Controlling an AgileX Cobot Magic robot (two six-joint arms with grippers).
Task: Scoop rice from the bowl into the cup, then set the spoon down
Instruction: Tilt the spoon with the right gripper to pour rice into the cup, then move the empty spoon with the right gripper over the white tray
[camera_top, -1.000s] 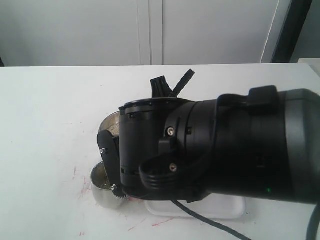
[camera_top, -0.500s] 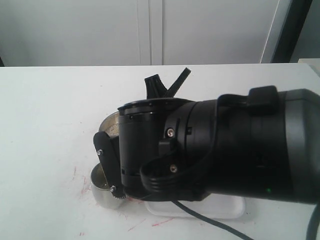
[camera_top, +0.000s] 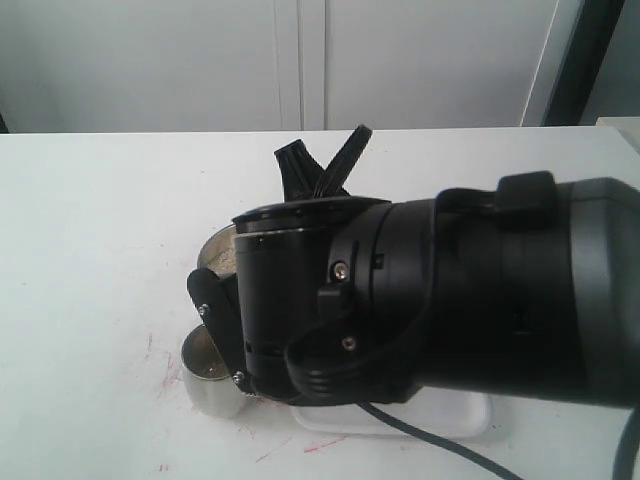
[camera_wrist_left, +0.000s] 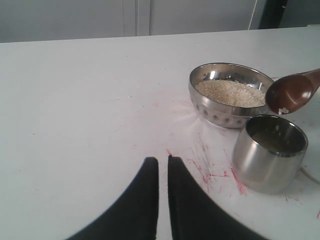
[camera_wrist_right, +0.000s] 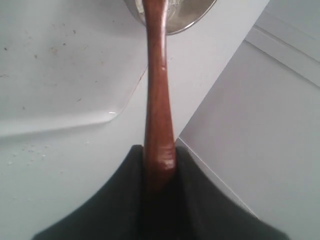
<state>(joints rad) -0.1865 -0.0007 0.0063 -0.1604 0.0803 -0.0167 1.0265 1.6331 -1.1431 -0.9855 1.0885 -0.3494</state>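
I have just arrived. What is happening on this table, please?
The right gripper is shut on the handle of the wooden spoon. It holds the spoon's head in the air just above the cup, beside the bowl of rice. Only a few grains cling to the spoon. The left gripper is open, empty, and away from them.

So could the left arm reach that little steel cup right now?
Probably yes: only bare table lies between the left gripper and the cup, though the spoon hangs close to it.
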